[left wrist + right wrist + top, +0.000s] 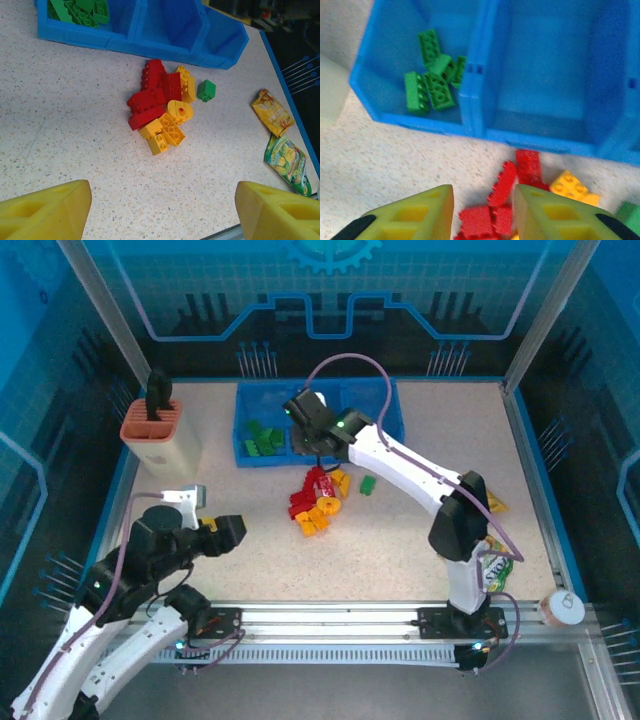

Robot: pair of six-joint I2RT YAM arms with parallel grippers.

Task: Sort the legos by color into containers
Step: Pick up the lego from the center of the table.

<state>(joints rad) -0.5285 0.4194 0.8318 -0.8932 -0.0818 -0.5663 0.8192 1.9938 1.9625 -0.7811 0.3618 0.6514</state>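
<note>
Several green legos point(263, 438) point(82, 11) point(432, 75) lie in the left compartment of the blue tray point(240, 458) point(165, 47) point(530, 135); its middle and right containers look bare. A pile of red and orange-yellow legos point(315, 502) point(160, 107) point(520, 170) sits on the table just in front of the tray, with one loose green brick point(367, 483) point(206, 90) to its right. My right gripper point(322, 445) point(484, 200) hovers over the pile's red bricks near the tray's front wall, jaws narrowly apart with nothing between them. My left gripper point(210, 522) point(162, 200) is wide open over bare table at the near left.
A beige holder with an orange rim point(158, 432) stands at the far left. Two snack bags point(272, 112) point(287, 162) lie near the table's right edge. A white cup point(565, 608) sits at the near right corner by the metal rail.
</note>
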